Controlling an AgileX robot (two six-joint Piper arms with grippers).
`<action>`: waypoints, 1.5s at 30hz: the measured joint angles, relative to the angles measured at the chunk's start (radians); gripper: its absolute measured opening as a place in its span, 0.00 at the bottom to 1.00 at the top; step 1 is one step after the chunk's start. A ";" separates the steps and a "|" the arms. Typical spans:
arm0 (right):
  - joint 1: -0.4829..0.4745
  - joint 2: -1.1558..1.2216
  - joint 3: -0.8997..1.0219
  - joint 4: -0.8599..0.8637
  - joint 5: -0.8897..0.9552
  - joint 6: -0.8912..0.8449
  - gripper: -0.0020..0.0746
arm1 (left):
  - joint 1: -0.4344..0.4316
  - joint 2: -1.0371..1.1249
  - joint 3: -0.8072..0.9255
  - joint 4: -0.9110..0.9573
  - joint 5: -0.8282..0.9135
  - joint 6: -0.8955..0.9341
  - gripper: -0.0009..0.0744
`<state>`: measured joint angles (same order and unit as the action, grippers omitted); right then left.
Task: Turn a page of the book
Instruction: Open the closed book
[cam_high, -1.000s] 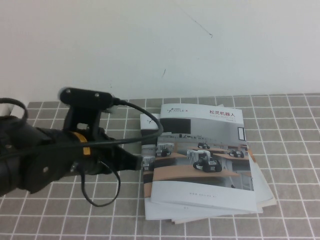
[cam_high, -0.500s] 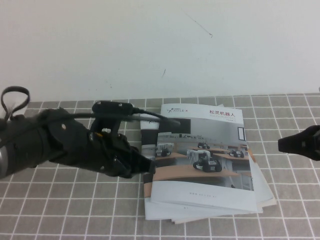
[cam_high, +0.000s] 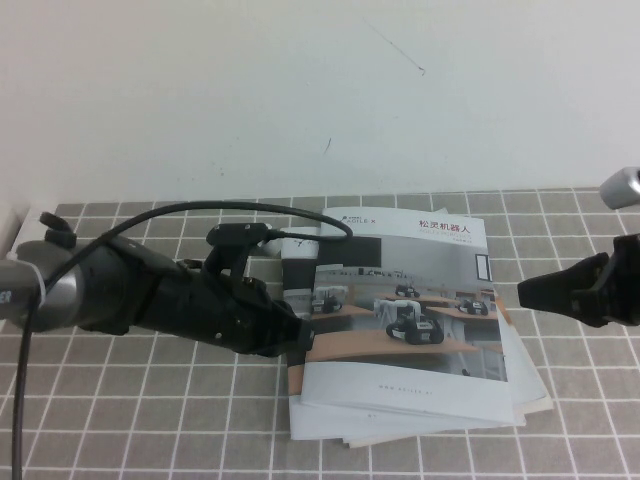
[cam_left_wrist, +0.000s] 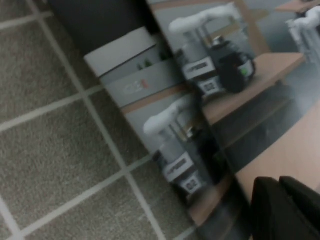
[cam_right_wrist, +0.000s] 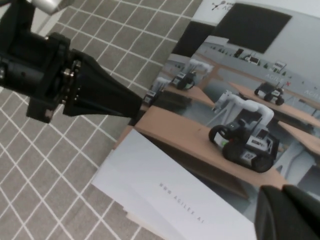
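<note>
At the left edge of the closed book (cam_high: 400, 320), which lies atop a stack of like booklets on the tiled surface (cam_high: 150, 420), the left hand (cam_high: 298, 338) has its clenched tips just above the cover's edge. Judging by this, the step is the approach; next, a tip must slip under the cover and lift it over. Its arm reaches low and nearly level. Just off the book's right edge, the right hand (cam_high: 528, 291) hovers, clenched, holding nothing.

Even, soft lighting with faint shadows; the left wrist view looks blurred, perhaps from closeness.
</note>
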<state>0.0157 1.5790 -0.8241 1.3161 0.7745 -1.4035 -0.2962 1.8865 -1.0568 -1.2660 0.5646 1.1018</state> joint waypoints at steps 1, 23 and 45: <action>0.007 0.004 0.000 0.000 -0.006 -0.004 0.03 | 0.000 0.014 0.000 -0.002 -0.005 0.000 0.01; 0.017 0.271 -0.082 0.045 -0.035 -0.002 0.51 | 0.004 0.088 -0.015 -0.021 -0.002 -0.048 0.01; 0.017 0.412 -0.097 0.151 -0.043 -0.059 0.51 | 0.004 0.090 -0.016 -0.021 -0.002 -0.070 0.01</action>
<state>0.0330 1.9907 -0.9213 1.4670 0.7314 -1.4623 -0.2922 1.9768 -1.0728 -1.2873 0.5626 1.0315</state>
